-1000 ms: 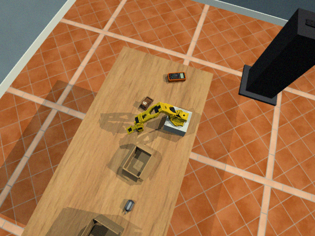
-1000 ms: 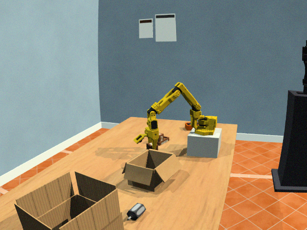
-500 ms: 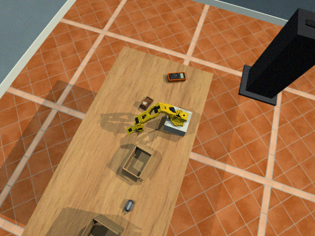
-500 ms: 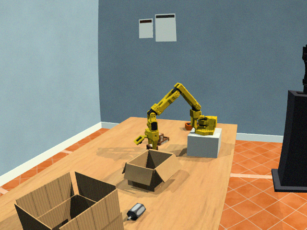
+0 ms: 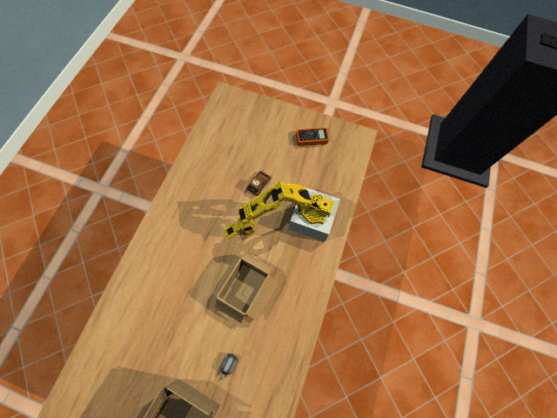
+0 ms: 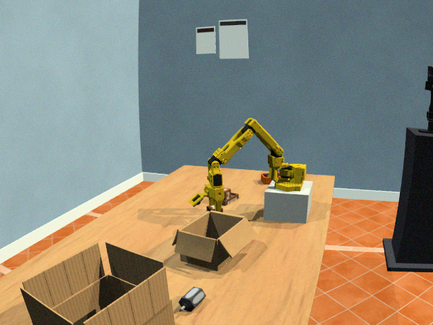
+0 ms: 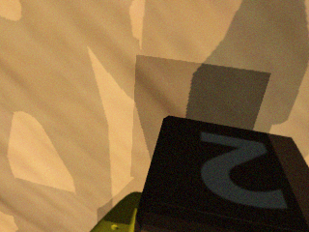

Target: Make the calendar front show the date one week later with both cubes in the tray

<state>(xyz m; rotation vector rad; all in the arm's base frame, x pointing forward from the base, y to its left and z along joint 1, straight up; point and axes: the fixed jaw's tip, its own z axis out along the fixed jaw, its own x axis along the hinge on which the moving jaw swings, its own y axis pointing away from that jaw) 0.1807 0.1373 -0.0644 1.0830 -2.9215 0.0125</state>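
My gripper (image 5: 241, 227) points down at the table between the calendar tray and the open box; it also shows in the exterior view (image 6: 214, 206). It is shut on a dark cube (image 7: 222, 181) whose visible face carries a blue-grey 2, close above the wood. The brown calendar tray (image 5: 258, 182) stands behind the arm and holds one cube with a 6 on top. In the exterior view the tray (image 6: 231, 196) is partly hidden behind the gripper.
An open cardboard box (image 5: 245, 285) stands just in front of the gripper. A grey base block (image 5: 313, 219) carries the arm. An orange multimeter (image 5: 312, 136) lies at the far end. A small grey device (image 5: 228, 363) and another open box (image 6: 101, 294) lie at the near end.
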